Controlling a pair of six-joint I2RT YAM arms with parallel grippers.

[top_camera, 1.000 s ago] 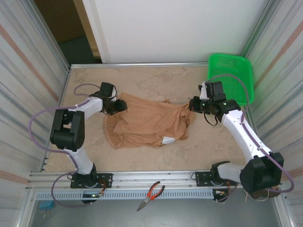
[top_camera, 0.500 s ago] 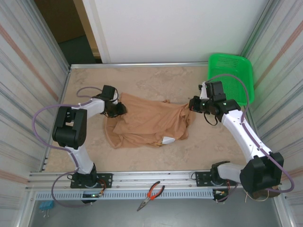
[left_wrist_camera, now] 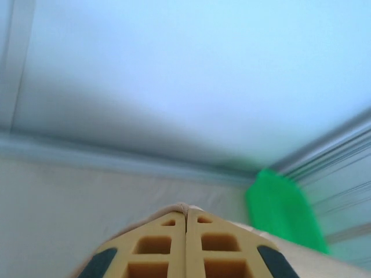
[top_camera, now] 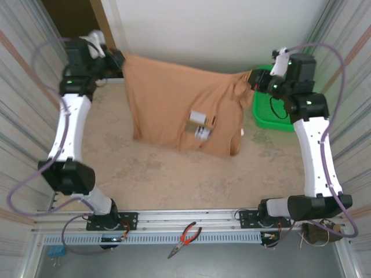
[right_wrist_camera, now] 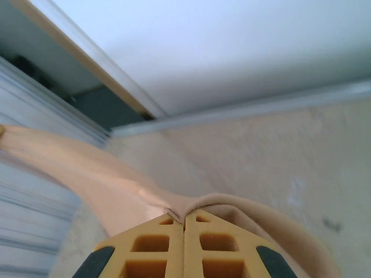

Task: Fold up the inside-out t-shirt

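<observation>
The tan inside-out t-shirt point(top_camera: 174, 104) hangs stretched in the air between both arms, high above the table, its white tag point(top_camera: 200, 124) near the middle. My left gripper point(top_camera: 120, 59) is shut on the shirt's top left corner; in the left wrist view its yellow jaws meet on a thin fold of the shirt point(left_wrist_camera: 182, 207), fingers point(left_wrist_camera: 156, 246) pressed together. My right gripper point(top_camera: 253, 79) is shut on the top right corner. The right wrist view has the shirt's fabric point(right_wrist_camera: 116, 185) running away from the closed right gripper point(right_wrist_camera: 184, 219).
A green basket point(top_camera: 269, 104) stands at the back right, partly behind the right arm, and appears as the green basket point(left_wrist_camera: 281, 211) in the left wrist view. Orange-handled pliers point(top_camera: 184, 238) lie on the front rail. Corrugated walls close in both sides.
Both arms rose and spread apart. The shirt, crumpled on the table before, now hangs lifted and stretched. The left gripper closed on its corner.
</observation>
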